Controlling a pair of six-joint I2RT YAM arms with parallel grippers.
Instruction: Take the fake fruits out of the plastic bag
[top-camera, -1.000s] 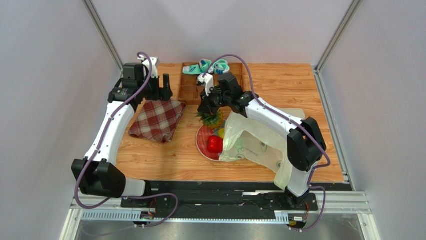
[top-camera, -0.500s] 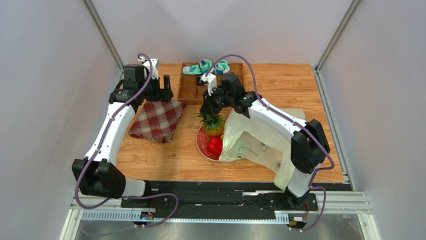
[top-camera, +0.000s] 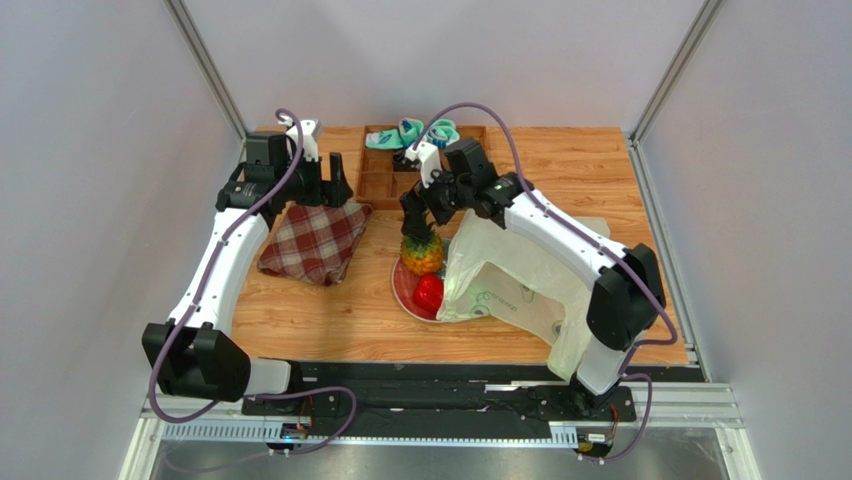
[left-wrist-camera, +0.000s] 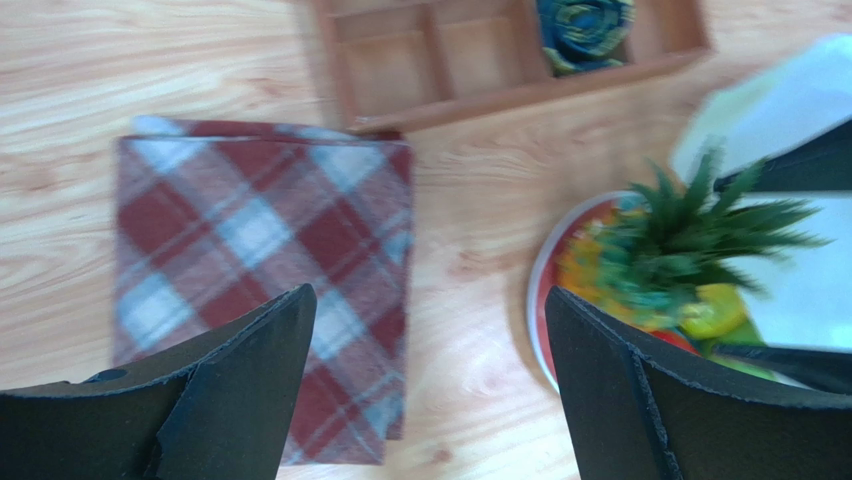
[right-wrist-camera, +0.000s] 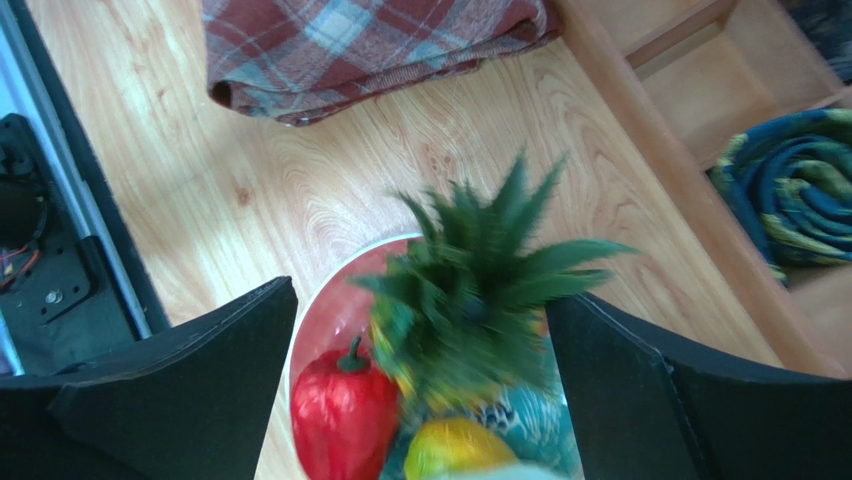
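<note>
The right gripper (top-camera: 413, 208) is hovering wide open over the pineapple (top-camera: 422, 255), which is standing on the plate (top-camera: 398, 285), seemingly where unbagged fruit is collecting.

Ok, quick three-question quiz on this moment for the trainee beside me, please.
1. True or false: the left fingers are open and empty.
2. The right fingers and the pineapple: A clamped on its crown; B open, either side of its crown; C nowhere near it.
3. Fill in: the red pepper lies on the ____.
Key: 1 true; 2 B; 3 plate.
</note>
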